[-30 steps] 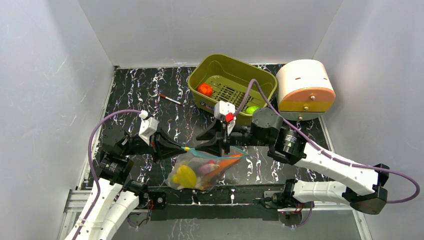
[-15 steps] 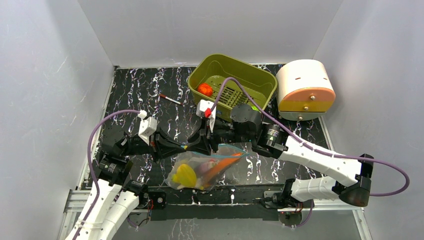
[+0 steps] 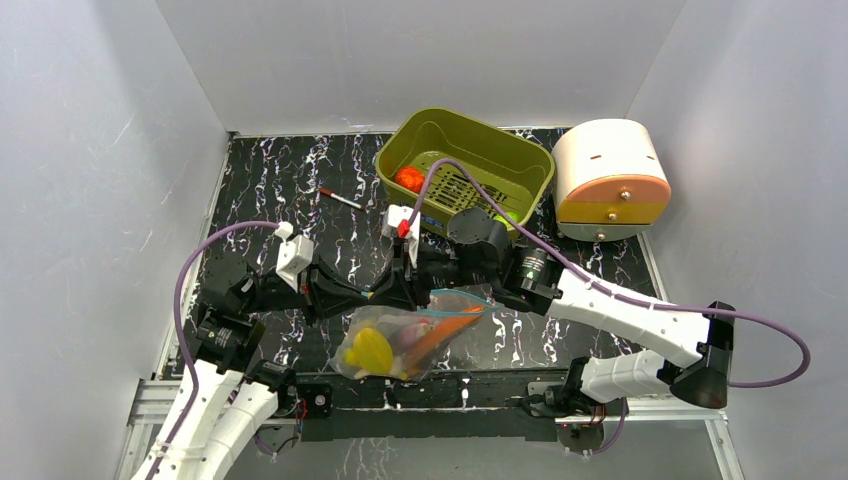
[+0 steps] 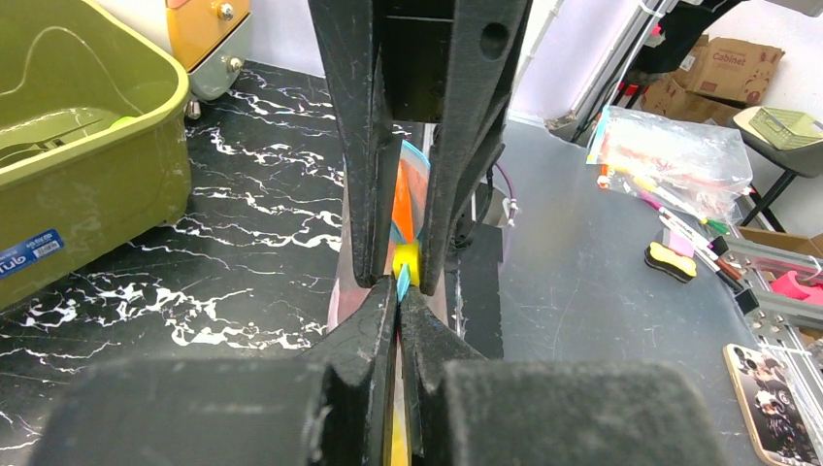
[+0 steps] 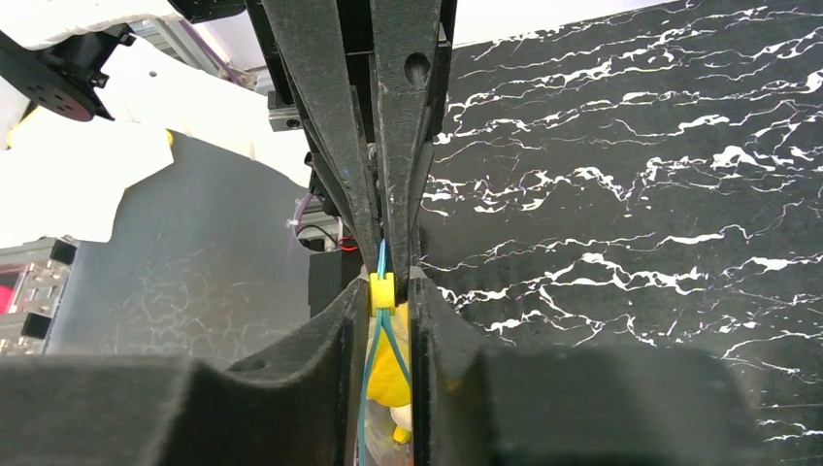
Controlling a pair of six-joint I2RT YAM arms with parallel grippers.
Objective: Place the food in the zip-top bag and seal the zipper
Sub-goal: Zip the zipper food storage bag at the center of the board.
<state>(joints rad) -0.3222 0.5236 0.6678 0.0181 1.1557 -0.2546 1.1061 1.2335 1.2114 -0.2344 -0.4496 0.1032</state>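
Right tool [image 5: 390, 289] slid left along zipper [image 4: 402, 282]; strip partly hidden by it

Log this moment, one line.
left end effector, right end effector: shut on zipper | bag: fat yellow piece, carrot inside | tomato: in tub

zip-top bag [image 3: 400, 345]: its 11 o'clock corner lies under the left gripper [image 3: 378, 297] and right gripper [image 3: 399, 292] — both wrist views show only a sliver of it
zipper [image 5: 381, 254]: thin teal line; whether it is pressed closed cannot be told
food [image 3: 415, 335]: pale pieces between fat yellow piece and carrot [image 3: 447, 327] blur behind plastic
olive tub [image 3: 525, 160]: 6 o'clock wall covered by the right wrist [image 3: 470, 235]
left arm [image 3: 215, 415]: cut by the bottom edge of the top view
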